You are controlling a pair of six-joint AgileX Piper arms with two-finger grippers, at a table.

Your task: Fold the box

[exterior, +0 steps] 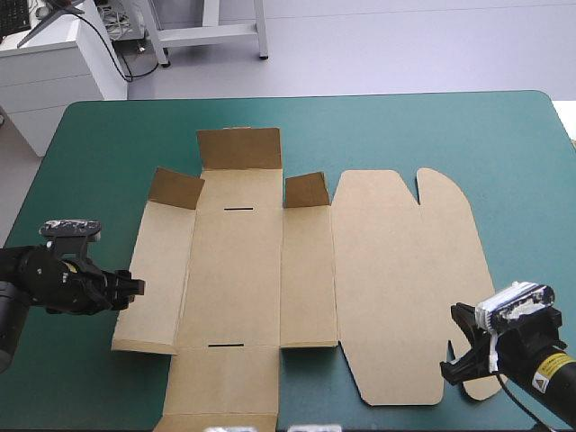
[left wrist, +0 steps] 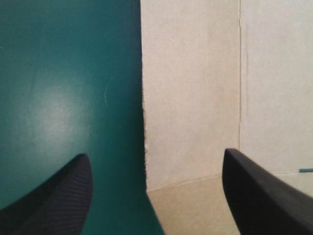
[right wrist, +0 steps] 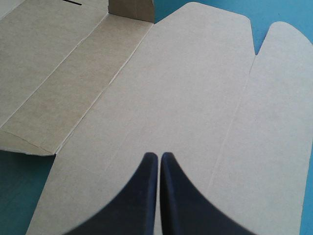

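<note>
1. Counter (exterior: 504, 144) top is wrapped in a smooth teal-green cover (exterior: 90, 162). Past its far edge I can see pale grey floor (exterior: 405, 45) and a white cabinet (exterior: 54, 63).
2. The box (exterior: 243, 270) lies opened out between the two arms. It is a cut sheet of matte brown board, scored with straight creases.
3. The left gripper (exterior: 137, 288) sits low at the outer edge of the sheet's side panel (exterior: 157, 270) and is spread wide. Its black fingers (left wrist: 58, 196) stand far apart, one over bare cover and the other over board, and the panel's cut edge runs between them. It holds nothing. The cover beside that edge shows a soft sheen.
4. The right gripper (exterior: 457, 346) is at the near corner of the broad lid panel (exterior: 405, 279), drawn closed to a point. In its wrist view the two fingers lie side by side with only a hairline seam, above flat board, with nothing clamped between them. I cannot tell whether the tips touch the board.
5. Ahead of the right gripper the lid panel lies flat, with rounded corners and a narrow notch (exterior: 419, 191) cut into its far edge.
6. Farther ahead, three short flaps stand up: a wide one (exterior: 238, 148) at the far end and a small one at each side of it. Two thin dark slots (exterior: 238, 210) mark the middle panel.
</note>
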